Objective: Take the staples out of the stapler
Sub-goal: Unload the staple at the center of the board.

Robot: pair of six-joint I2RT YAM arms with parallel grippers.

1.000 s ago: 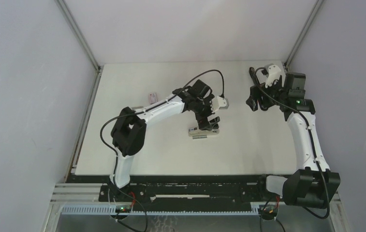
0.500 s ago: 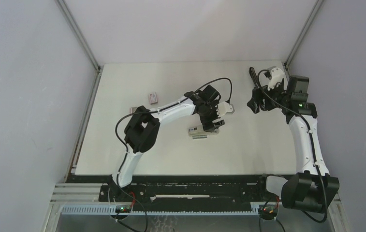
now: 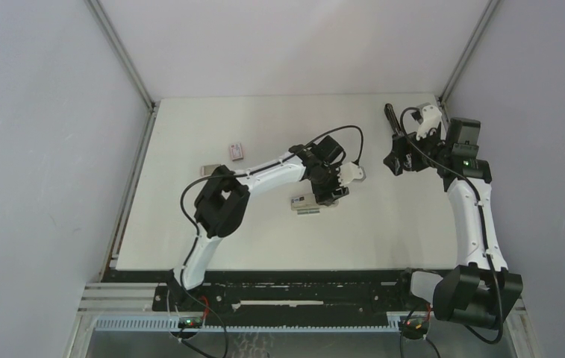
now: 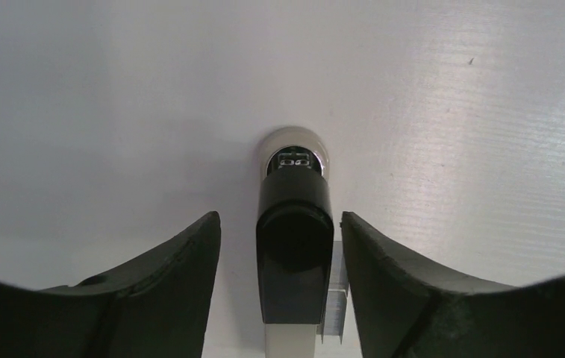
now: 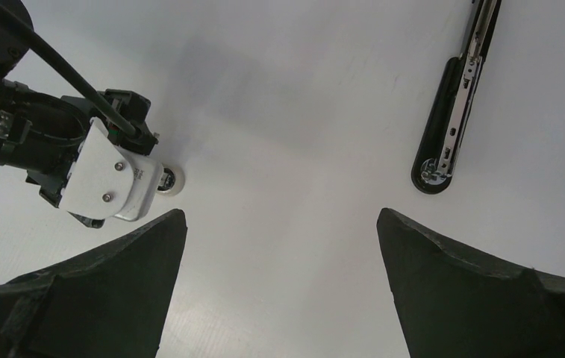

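Left pincer (image 4: 279,220), the nearer one, straddles the stapler (image 4: 294,246), fingers apart; it runs straight ahead, staples (image 4: 333,306) alongside. Right pincer (image 5: 281,212) gapes wide.

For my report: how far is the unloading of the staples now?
Done: a strip of staples lies on the table beside the stapler. In hand: the left tool straddles the stapler, not gripping. Left: whether staples remain inside is hidden; the right tool is open.

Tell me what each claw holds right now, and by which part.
Nothing held. Left claw straddles the stapler, gaps either side; right claw hangs open.
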